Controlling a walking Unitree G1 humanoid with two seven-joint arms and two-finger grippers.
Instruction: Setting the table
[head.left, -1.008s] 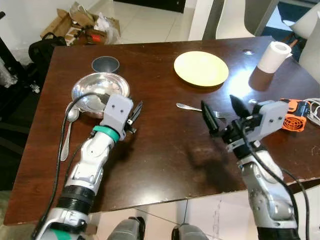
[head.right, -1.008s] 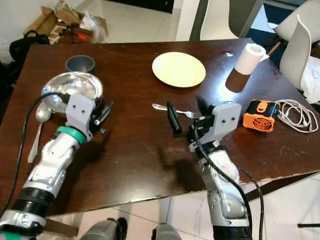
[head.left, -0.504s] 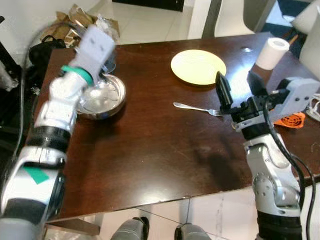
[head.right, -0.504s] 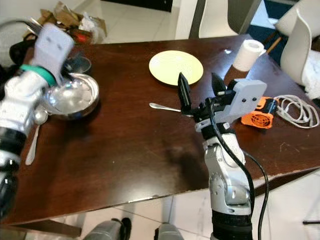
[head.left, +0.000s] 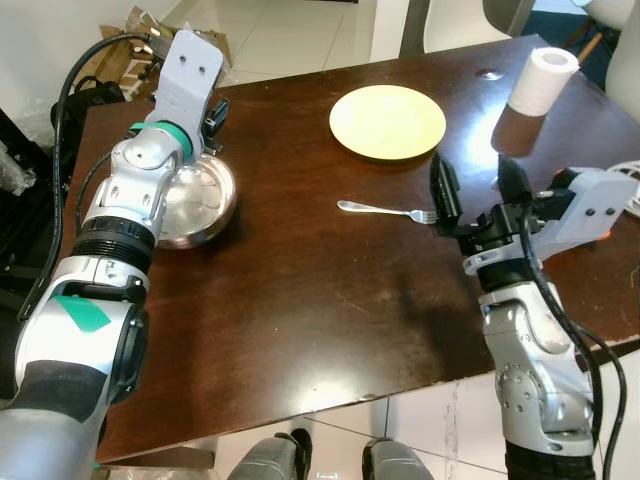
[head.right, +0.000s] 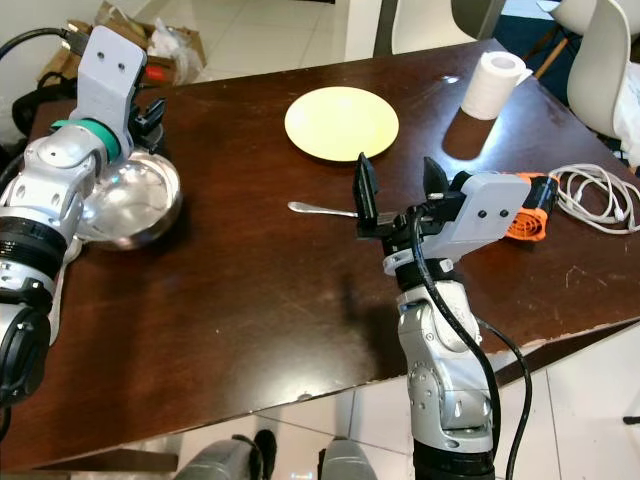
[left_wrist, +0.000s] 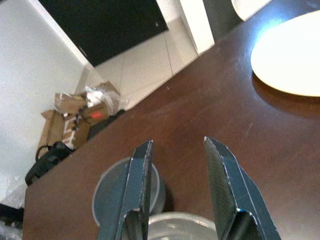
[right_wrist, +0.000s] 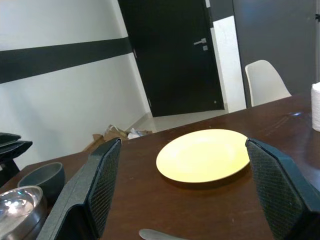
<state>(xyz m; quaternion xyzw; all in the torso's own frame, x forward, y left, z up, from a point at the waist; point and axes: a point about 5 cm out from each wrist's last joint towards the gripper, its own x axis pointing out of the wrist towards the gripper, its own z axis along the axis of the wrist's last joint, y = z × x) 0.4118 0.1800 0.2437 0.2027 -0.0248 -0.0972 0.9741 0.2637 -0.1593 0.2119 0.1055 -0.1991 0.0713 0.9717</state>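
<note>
Left eye view: steel bowl (head.left: 195, 195) and yellow plate (head.left: 387, 121) (both bare).

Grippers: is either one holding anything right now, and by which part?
Nothing is held. The left gripper hangs open above the steel bowl; the right gripper is open beside the fork.

On the dark wooden tabletop (head.left: 300, 290): round yellow plate (head.left: 387, 121) at centre back, silver metal fork (head.left: 385, 210) just before it, shiny steel bowl (head.left: 192, 193) far left, white paper-towel roll (head.left: 542, 79) back right, orange fan box (head.right: 527, 207) right.
</note>
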